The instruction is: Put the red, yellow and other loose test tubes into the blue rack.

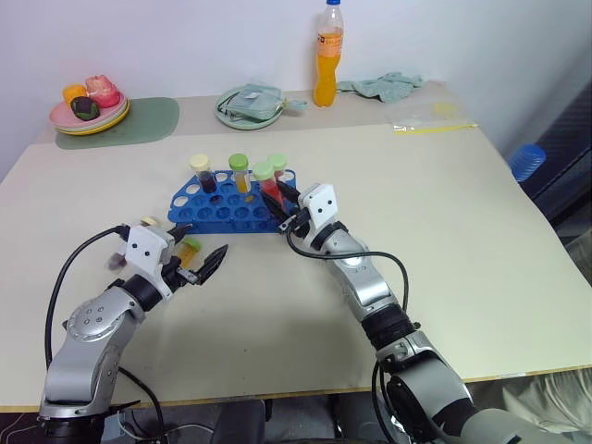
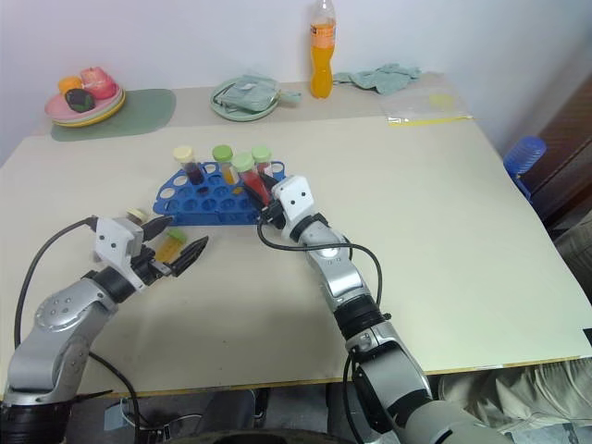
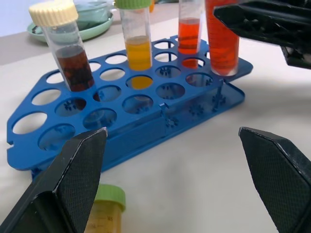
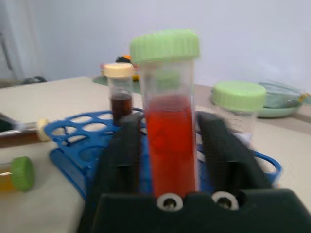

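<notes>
Hovering over the beige tabletop (image 1: 444, 277), the left gripper (image 1: 203, 266) spreads its jaws wide around a loose yellow-filled, green-capped test tube (image 1: 189, 250), apparently readying a pickup. Rightward, the blue plastic rack (image 1: 227, 205) holds three tubes; the right gripper (image 1: 285, 205) holds a red-filled, green-capped tube (image 1: 267, 185) not yet seated, jaws slightly parted, likely releasing.

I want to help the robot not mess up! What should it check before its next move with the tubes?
1. Red tube seated in the blue rack: not ok, not fully down yet.
2. Right gripper fingers off the red tube: not ok, they still hold it.
3. Left gripper open: ok.
4. Yellow tube lying on the table by the left gripper, reachable: ok, judging by eye.
5. Empty rack holes left: ok.
6. Another loose tube lies beside the rack: not ok, still to do.
</notes>
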Action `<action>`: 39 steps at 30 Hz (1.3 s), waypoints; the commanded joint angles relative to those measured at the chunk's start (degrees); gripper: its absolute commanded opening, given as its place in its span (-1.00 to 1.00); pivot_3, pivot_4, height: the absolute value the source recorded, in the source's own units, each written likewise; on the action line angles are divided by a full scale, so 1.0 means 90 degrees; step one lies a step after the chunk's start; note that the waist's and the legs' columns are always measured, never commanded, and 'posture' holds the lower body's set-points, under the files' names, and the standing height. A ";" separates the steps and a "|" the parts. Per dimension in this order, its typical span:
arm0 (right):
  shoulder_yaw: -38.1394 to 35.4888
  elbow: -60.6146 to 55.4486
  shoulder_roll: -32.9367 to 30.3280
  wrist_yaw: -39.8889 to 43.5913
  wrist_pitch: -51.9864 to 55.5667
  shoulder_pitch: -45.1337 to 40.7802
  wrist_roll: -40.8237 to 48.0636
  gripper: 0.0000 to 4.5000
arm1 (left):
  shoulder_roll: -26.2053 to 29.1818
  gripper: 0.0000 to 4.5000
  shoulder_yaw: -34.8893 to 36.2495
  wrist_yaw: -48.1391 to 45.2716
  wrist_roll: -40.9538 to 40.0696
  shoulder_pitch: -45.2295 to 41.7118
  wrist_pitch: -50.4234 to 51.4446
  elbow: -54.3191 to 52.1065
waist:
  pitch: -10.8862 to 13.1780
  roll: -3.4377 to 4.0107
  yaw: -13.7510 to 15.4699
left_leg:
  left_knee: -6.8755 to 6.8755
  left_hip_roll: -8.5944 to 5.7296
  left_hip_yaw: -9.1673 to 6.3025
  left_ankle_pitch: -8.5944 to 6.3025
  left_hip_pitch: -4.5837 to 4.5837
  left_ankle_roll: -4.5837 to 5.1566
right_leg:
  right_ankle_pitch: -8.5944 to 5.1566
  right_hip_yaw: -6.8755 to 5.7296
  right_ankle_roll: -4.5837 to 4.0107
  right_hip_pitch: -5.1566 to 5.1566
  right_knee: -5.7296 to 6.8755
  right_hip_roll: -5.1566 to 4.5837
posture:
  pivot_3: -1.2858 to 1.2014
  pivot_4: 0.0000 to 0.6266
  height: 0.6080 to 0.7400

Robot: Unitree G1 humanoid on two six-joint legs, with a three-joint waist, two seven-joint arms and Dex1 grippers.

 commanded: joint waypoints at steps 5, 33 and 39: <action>-0.0125 -0.1709 -0.0455 0.0212 0.0565 0.0329 0.0081 0.99 | 0.0147 1.00 0.0364 0.0277 -0.0241 -0.0047 0.0561 -0.0403 | 0.0000 0.0000 0.0021 | 0.0001 0.0000 -0.0001 0.0000 -0.0001 -0.0001 | 0.0000 0.0000 0.0000 0.0000 0.0000 -0.0001 | 0.03 -0.52 1.00; 0.0008 -0.5563 -0.3519 0.2744 0.4080 0.1254 0.1253 0.99 | 0.3517 1.00 -0.2692 0.0109 -0.1020 -0.4832 0.8117 0.1216 | 0.0017 -0.0029 0.0003 | 0.0001 0.0006 0.0012 -0.0001 -0.0001 0.0002 | -0.0002 -0.0002 0.0001 0.0004 0.0000 0.0017 | 0.03 -0.52 1.00; 0.0078 -0.5622 -0.3318 0.2565 0.4127 0.1284 0.1207 0.99 | 0.2974 1.00 -0.2702 0.0341 -0.1050 -0.4969 0.8117 0.1667 | 0.0017 -0.0031 0.0025 | 0.0011 0.0006 0.0010 -0.0001 -0.0006 0.0002 | -0.0002 -0.0004 0.0001 0.0006 0.0002 0.0016 | 0.03 -0.52 1.00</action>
